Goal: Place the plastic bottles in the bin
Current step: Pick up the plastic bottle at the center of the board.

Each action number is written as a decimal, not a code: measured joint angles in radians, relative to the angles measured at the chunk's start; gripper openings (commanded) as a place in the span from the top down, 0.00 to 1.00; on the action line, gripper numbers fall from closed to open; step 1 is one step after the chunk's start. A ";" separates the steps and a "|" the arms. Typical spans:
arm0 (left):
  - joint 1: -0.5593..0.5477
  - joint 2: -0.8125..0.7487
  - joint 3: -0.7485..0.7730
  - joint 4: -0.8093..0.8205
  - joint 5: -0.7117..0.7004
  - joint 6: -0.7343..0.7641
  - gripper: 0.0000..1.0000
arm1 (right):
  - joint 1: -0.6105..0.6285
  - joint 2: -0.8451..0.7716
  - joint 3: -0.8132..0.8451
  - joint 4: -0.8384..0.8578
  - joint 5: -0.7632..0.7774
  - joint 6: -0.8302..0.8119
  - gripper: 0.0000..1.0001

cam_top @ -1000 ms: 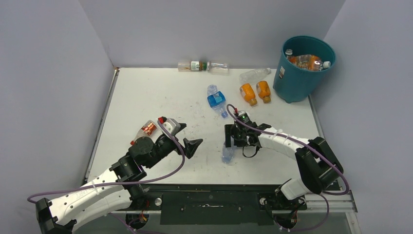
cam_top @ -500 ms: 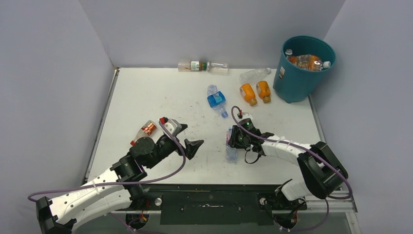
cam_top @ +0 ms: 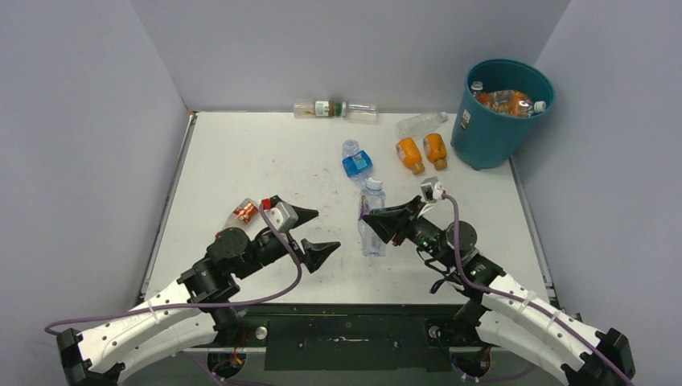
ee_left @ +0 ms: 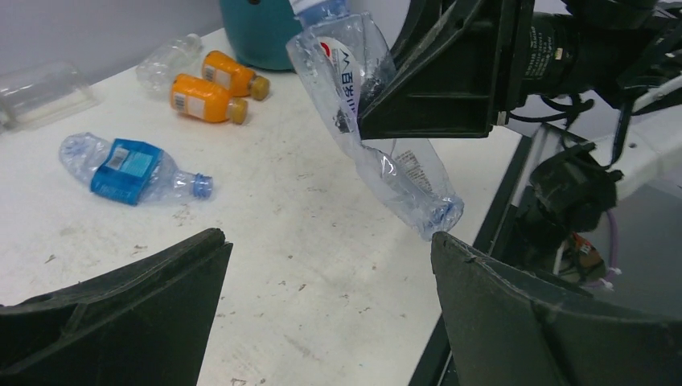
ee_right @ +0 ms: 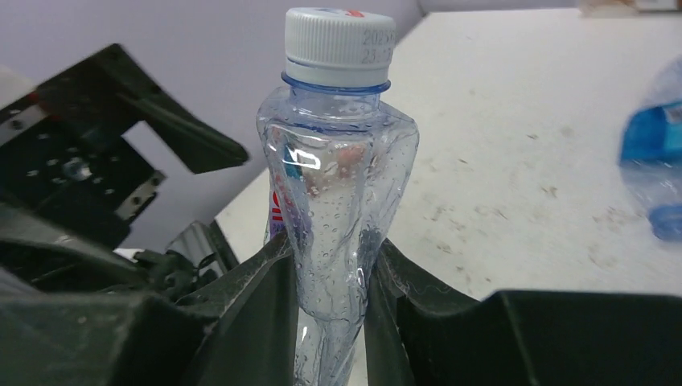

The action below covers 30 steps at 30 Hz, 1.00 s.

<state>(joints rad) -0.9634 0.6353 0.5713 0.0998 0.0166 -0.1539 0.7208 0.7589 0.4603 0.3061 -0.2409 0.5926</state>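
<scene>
Clamping a crushed clear bottle (cam_top: 371, 221) at its pinched waist, the right gripper (cam_top: 373, 219) holds it near the middle of the table (cam_top: 257, 153), with the white cap pointing away from the arm. The right wrist view shows both fingers (ee_right: 257, 289) pressed against the bottle's sides. In the left wrist view the bottle appears tilted, with its lower end off the surface.

The left gripper (cam_top: 322, 231) stands wide apart with nothing between its fingers, just left of the held bottle and facing it. A red-labelled bottle (cam_top: 244, 213) lies beside the left arm.

The bin (cam_top: 490, 133) stands at the far right corner, well apart from both grippers, and already contains several bottles (cam_top: 505, 102). On the table behind the held bottle lie:
- a blue-labelled bottle (cam_top: 356, 165);
- two orange bottles (cam_top: 410, 154), side by side;
- one clear bottle (cam_top: 420, 123), near the bin.

More bottles (cam_top: 334, 108) lie against the back wall.
</scene>
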 measured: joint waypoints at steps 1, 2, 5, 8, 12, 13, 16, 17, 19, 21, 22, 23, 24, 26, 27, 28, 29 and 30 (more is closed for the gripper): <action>0.000 0.001 0.003 -0.002 0.024 0.000 0.04 | 0.021 -0.013 -0.012 0.046 -0.009 0.003 0.95; 0.000 0.004 0.008 -0.002 0.052 -0.001 0.04 | 0.045 -0.018 -0.021 0.091 -0.016 0.005 0.95; 0.000 0.004 0.010 0.014 0.159 -0.021 0.04 | 0.117 0.006 -0.031 0.215 -0.026 0.008 0.95; 0.000 -0.016 -0.013 0.084 0.268 -0.052 0.04 | 0.180 0.072 -0.031 0.333 -0.025 0.013 0.95; 0.000 -0.037 -0.031 0.145 0.348 -0.080 0.04 | 0.252 0.148 -0.030 0.452 -0.015 0.006 0.95; 0.003 -0.040 -0.032 0.147 0.354 -0.083 0.04 | 0.264 0.162 -0.029 0.476 0.000 -0.002 0.95; 0.011 -0.037 -0.031 0.171 0.356 -0.087 0.04 | 0.290 0.189 -0.028 0.542 0.048 -0.024 0.95; 0.013 -0.032 -0.031 0.179 0.357 -0.087 0.04 | 0.296 0.194 -0.028 0.560 0.060 -0.031 0.95; 0.017 -0.018 -0.024 0.188 0.356 -0.087 0.04 | 0.306 0.200 -0.028 0.588 0.079 -0.036 0.95; 0.017 -0.005 -0.013 0.192 0.355 -0.087 0.04 | 0.315 0.199 -0.028 0.618 0.092 -0.038 0.95; 0.017 0.001 -0.009 0.193 0.359 -0.089 0.04 | 0.321 0.199 -0.028 0.639 0.091 -0.034 0.95; 0.014 0.008 -0.009 0.192 0.367 -0.093 0.04 | 0.331 0.199 -0.028 0.658 0.087 -0.031 0.95; 0.011 0.017 -0.009 0.185 0.379 -0.096 0.04 | 0.340 0.200 -0.028 0.677 0.083 -0.027 0.95; 0.005 0.034 -0.009 0.172 0.385 -0.098 0.04 | 0.353 0.200 -0.028 0.715 0.076 -0.018 0.95; 0.005 0.039 -0.009 0.165 0.385 -0.099 0.04 | 0.359 0.203 -0.028 0.735 0.074 -0.011 0.95; 0.005 0.043 -0.009 0.158 0.385 -0.103 0.04 | 0.364 0.207 -0.028 0.752 0.072 -0.011 0.95; 0.005 0.045 -0.009 0.158 0.386 -0.105 0.04 | 0.369 0.214 -0.028 0.761 0.072 -0.011 0.95; 0.004 0.045 -0.009 0.158 0.386 -0.105 0.03 | 0.370 0.222 -0.028 0.769 0.072 -0.008 0.95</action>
<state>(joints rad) -0.9596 0.6807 0.5621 0.2577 0.4023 -0.2588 1.0904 0.9810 0.4320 1.0756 -0.1684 0.5846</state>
